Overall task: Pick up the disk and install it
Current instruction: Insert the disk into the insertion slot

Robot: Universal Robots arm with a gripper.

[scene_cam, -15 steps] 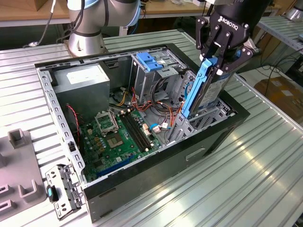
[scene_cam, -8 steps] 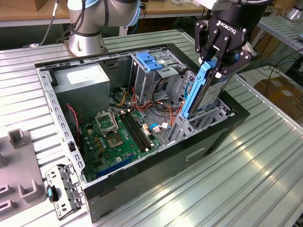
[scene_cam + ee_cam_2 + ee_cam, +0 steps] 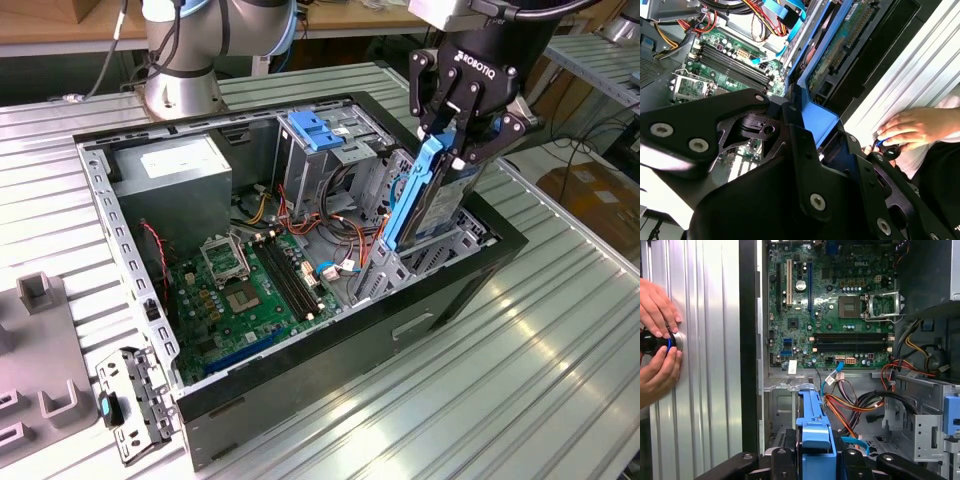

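— So, where do we have the disk (image 3: pixel 415 195)?
— On edge, the hand (image 3: pixel 452 142) clamped on its blue plastic rail, lower end at the thin sheet-metal drive cage (image 3: pixel 440 258).
— Our risk?
— If we lean it, the rails could jam, or we could snag the loose cables (image 3: pixel 335 225).

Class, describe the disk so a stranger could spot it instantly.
Find the open black computer case. At its end on the exterior view's right, the gripper holds the disk on edge. Unlike the boxy grey power supply, it is slim with a blue rail.
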